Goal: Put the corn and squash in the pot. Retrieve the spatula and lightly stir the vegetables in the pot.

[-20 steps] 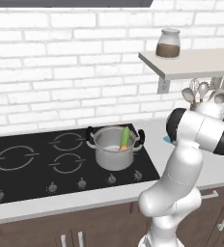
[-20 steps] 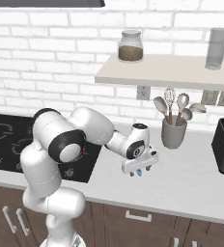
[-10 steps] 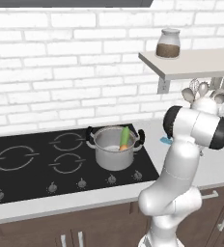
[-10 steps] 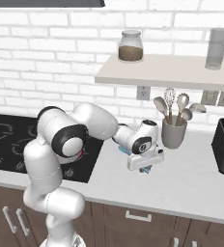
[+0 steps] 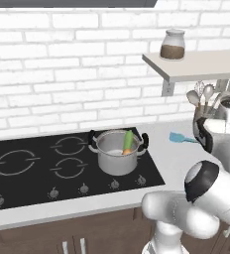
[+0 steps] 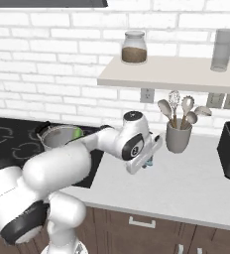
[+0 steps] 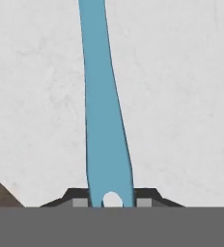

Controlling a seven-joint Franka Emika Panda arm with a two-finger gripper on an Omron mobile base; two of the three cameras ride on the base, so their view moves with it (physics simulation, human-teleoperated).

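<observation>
Left base view: the silver pot (image 5: 118,153) sits on the black cooktop (image 5: 37,168), with 1 green and 1 orange vegetable piece (image 5: 128,142) leaning inside it. The teal spatula (image 5: 179,137) is held up off the pale surface (image 5: 172,163) to the pot's right, its blade showing beside the white arm.

Right base view: the gripper (image 6: 147,161) hangs low over the surface, between the pot and the grey utensil cup (image 6: 178,138). A sliver of teal shows at its tip. This view gives the hand's height and place; the left base view hides the hand behind the arm.

Hand view: the spatula handle runs straight up from between the 2 dark finger tips (image 7: 79,200), its hanging hole at the bottom edge. The jaws flank the handle closely; they already pinch it.

Step in hand: fetching the spatula. Judged best done by staying closed squarely across the handle's narrow width and lifting straight up before swinging toward the pot.
</observation>
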